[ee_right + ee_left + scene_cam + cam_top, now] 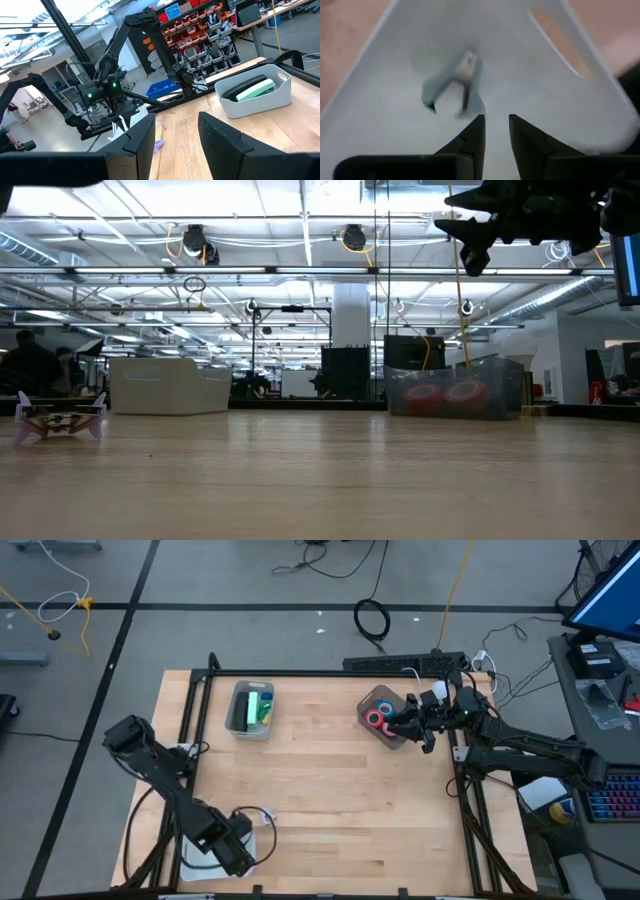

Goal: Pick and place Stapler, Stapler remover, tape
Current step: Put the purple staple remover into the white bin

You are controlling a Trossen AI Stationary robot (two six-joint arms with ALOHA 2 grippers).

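Note:
A clear bin (378,712) at the far right holds red and blue tape rolls (377,720); the red rolls also show in the low view (440,395). My right gripper (175,135) hovers open and empty above this bin's right side (405,726). A grey bin (250,710) at the far left holds a green stapler (255,90) and a dark one (242,86). My left gripper (496,127) is a little open over a white bin (205,855) at the near left. A small blurred pale object with dark tips (455,92) lies on that bin's floor beyond the fingers.
A small clawed object (60,420) sits on the wood at the near left, by the white bin. A black frame (330,673) runs along the table's far and side edges. The middle of the table (330,790) is bare wood.

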